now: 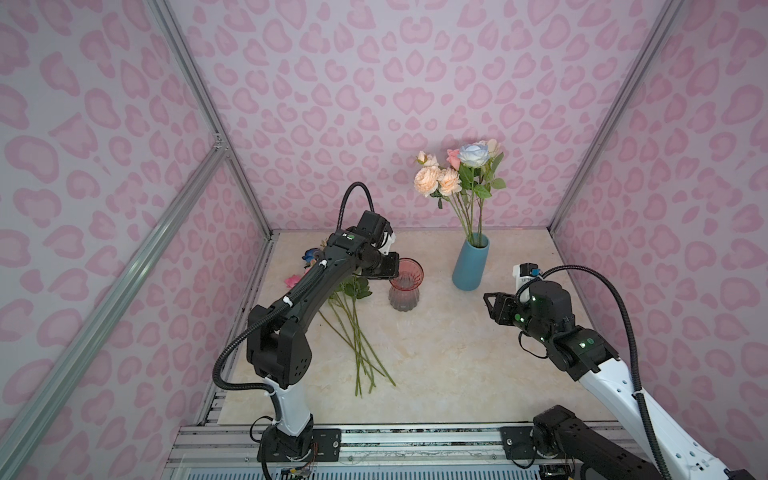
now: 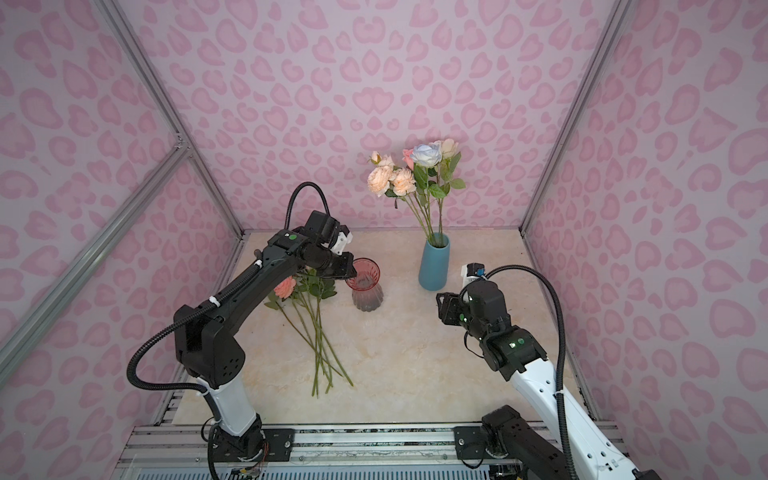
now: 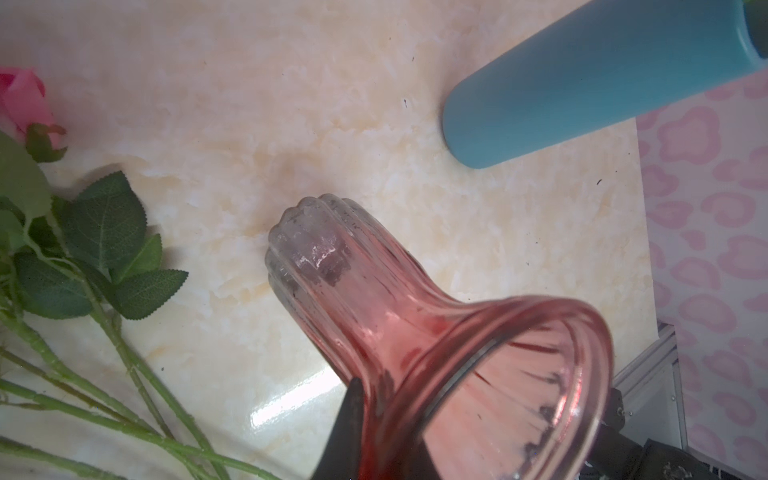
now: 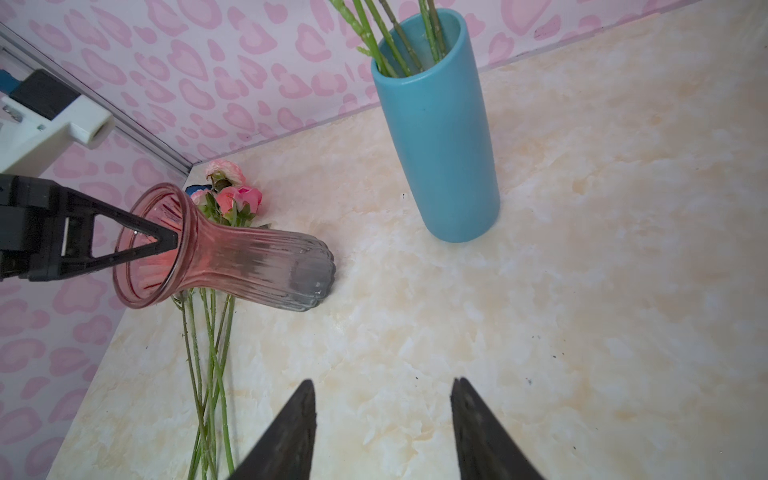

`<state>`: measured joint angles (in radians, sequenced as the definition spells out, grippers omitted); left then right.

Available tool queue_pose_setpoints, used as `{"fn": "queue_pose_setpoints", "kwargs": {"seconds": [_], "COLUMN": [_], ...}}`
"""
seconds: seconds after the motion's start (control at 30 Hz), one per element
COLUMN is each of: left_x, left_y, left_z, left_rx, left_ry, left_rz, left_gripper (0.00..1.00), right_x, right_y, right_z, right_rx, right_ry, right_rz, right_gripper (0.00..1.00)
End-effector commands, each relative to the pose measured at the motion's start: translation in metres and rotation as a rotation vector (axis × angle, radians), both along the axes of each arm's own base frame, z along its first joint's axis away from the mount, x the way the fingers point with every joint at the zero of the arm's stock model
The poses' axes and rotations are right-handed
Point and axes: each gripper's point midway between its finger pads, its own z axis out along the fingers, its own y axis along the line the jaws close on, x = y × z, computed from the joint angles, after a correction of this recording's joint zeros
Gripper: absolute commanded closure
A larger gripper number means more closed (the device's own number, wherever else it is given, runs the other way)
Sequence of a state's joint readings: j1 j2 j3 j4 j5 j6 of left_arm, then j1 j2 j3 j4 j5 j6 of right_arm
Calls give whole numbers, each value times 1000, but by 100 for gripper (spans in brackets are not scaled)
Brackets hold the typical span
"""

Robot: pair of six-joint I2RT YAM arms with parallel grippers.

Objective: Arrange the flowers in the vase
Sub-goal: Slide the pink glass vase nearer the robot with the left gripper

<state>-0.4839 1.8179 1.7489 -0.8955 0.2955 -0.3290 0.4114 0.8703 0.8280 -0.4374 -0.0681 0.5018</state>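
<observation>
A pink ribbed glass vase, with nothing in it, is held tilted left of the table's middle. My left gripper is shut on its rim, one finger inside and one outside. Loose flowers lie on the table to the vase's left, blooms toward the back. A blue vase at the back holds several flowers. My right gripper hovers open and empty, right of both vases.
Pink patterned walls enclose the marble tabletop on three sides. A metal rail runs along the front edge. The left arm reaches over the blooms of the loose flowers.
</observation>
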Motion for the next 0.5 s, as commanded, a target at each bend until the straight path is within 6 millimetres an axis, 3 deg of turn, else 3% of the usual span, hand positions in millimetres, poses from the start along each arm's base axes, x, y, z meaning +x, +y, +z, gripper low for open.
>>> {"fn": "queue_pose_setpoints", "kwargs": {"seconds": [0.0,0.27,0.47], "left_x": [-17,-61,-72], "left_y": [-9,-20,-18], "left_z": [15,14,7], "left_rx": [-43,-55,-17], "left_ry": [-17,48,101], "left_rz": [-47,-101,-120], "left_gripper": [96,97,97], "right_x": [2,-4,-7], "right_y": [1,2,-3], "right_z": [2,2,7], "right_rx": [-19,-44,-68], "right_ry": [-15,1,-5], "right_rz": [-10,6,-1], "right_gripper": [47,47,46]}}
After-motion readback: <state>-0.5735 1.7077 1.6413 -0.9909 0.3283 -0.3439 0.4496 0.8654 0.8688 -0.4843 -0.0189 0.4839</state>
